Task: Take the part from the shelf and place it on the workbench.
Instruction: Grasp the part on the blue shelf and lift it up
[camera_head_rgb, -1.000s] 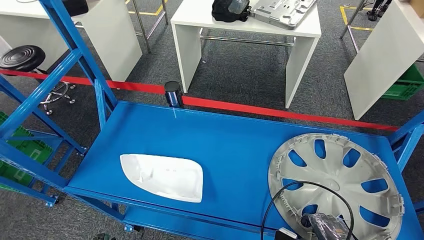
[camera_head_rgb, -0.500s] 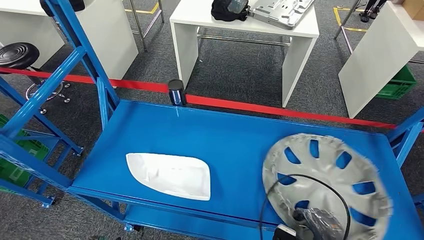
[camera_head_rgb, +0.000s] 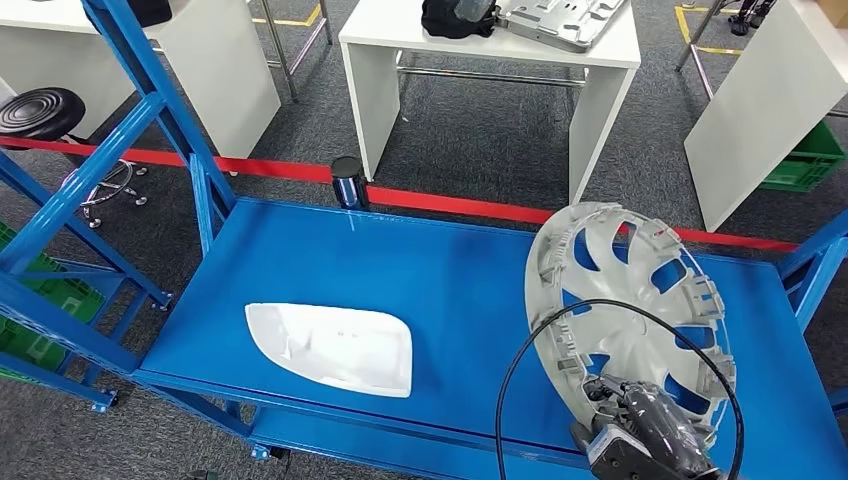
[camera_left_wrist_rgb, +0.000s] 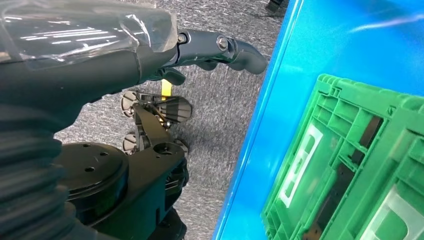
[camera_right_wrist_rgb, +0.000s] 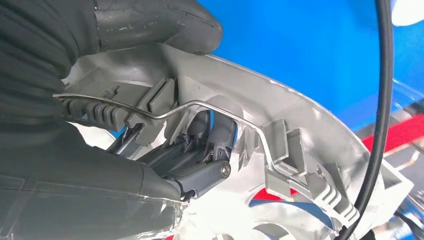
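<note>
- Silver-grey plastic wheel cover with curved spokes and open slots: tilted up on edge at right end of blue metal shelf deck, hollow back toward camera, near rim low, far rim raised off deck.
- Right hand at near rim of wheel cover; in right wrist view, thick grey thumb pressed over rim, darker fingers hooked through a slot from behind. Holding the cover.
- Thin wire retaining ring clipped along inside of cover rim, just beside fingers.
- Black cable looping up from right wrist across cover.
- White glossy plastic shell, rounded-triangular, lying flat on near-left part of deck, well apart from wheel cover.
- Left hand in left wrist view: fingers curled in, nothing seen between them, beside blue shelf edge and green plastic crate.
- Beyond shelf: red barrier belt, white table carrying grey metal plate and black bag.
- Black round stool far left, behind blue frame post.
</note>
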